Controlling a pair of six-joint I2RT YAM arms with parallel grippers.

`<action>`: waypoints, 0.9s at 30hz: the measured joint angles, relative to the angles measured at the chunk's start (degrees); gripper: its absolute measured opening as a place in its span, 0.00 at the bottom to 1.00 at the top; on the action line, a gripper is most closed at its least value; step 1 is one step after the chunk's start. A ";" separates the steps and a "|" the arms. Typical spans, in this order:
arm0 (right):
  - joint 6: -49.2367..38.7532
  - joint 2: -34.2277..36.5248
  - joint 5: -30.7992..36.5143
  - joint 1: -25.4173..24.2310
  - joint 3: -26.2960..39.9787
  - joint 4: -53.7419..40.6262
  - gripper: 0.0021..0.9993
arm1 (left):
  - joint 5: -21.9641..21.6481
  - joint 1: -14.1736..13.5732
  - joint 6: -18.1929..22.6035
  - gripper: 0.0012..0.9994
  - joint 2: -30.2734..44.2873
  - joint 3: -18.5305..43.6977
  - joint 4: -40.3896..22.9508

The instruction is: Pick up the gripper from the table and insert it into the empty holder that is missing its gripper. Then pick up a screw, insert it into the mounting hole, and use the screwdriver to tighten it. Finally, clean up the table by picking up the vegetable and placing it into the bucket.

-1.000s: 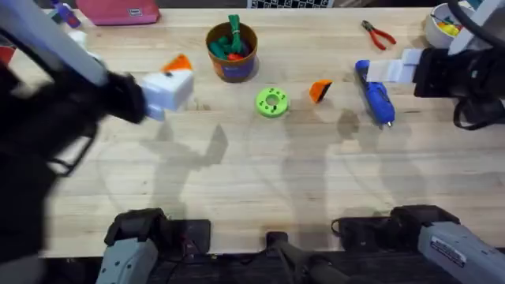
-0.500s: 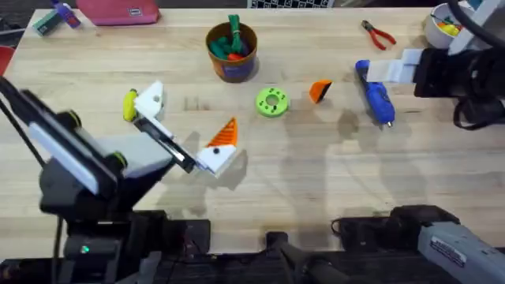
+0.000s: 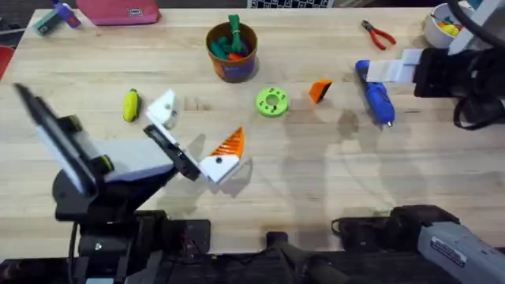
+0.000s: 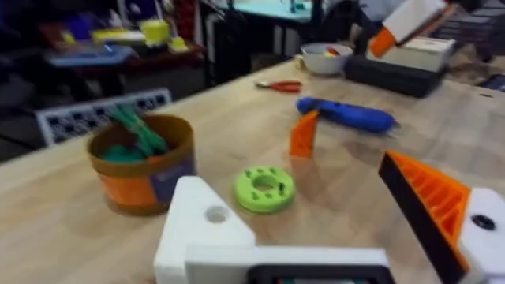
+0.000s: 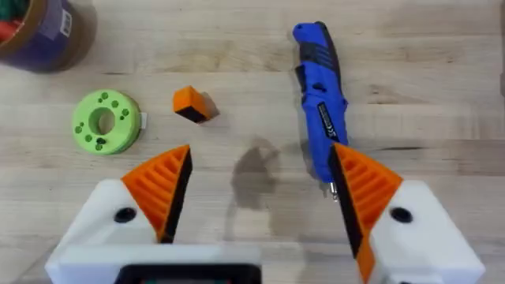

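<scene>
There is a small orange wedge lying loose on the wood, also in the left wrist view (image 4: pixel 304 134) and the right wrist view (image 5: pixel 192 103). My left gripper (image 3: pixel 193 134) is open and low over the table, left of centre. One of its fingers is the bare white holder (image 3: pixel 163 109) (image 4: pixel 201 229); the other carries an orange ribbed pad (image 3: pixel 229 146). The blue screwdriver (image 3: pixel 375 91) (image 5: pixel 319 87) lies at the right. My right gripper (image 5: pixel 260 189) hovers open beside it, empty. The yellow vegetable (image 3: pixel 131 105) lies left of the holder. The bucket (image 3: pixel 232 51) stands at the back.
A green disc (image 3: pixel 272 102) lies between the bucket and the orange wedge. Green and red toys fill the bucket. Red-handled pliers (image 3: pixel 379 34) and a white bowl (image 3: pixel 442 24) sit at the back right. A pink case (image 3: pixel 118 12) is at the back left.
My left arm has dropped from close under the camera to the table and settled with its fingers spread, uncovering the vegetable. The right arm has not moved.
</scene>
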 joint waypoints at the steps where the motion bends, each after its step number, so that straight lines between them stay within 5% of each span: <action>1: 0.00 0.01 0.00 0.00 0.00 0.00 0.99 | 1.12 0.00 -0.31 0.97 0.01 -0.04 -1.66; 5: -0.02 0.01 0.00 0.00 0.00 0.02 0.99 | 6.35 0.00 0.34 0.97 0.01 -0.09 -7.64; 13: -0.02 0.01 0.01 0.00 0.00 0.00 0.99 | 18.43 0.00 6.49 0.97 0.01 0.20 -9.78; 27: 0.00 0.01 0.00 0.00 0.00 0.00 1.00 | 20.48 0.00 5.86 0.97 0.01 0.20 -10.04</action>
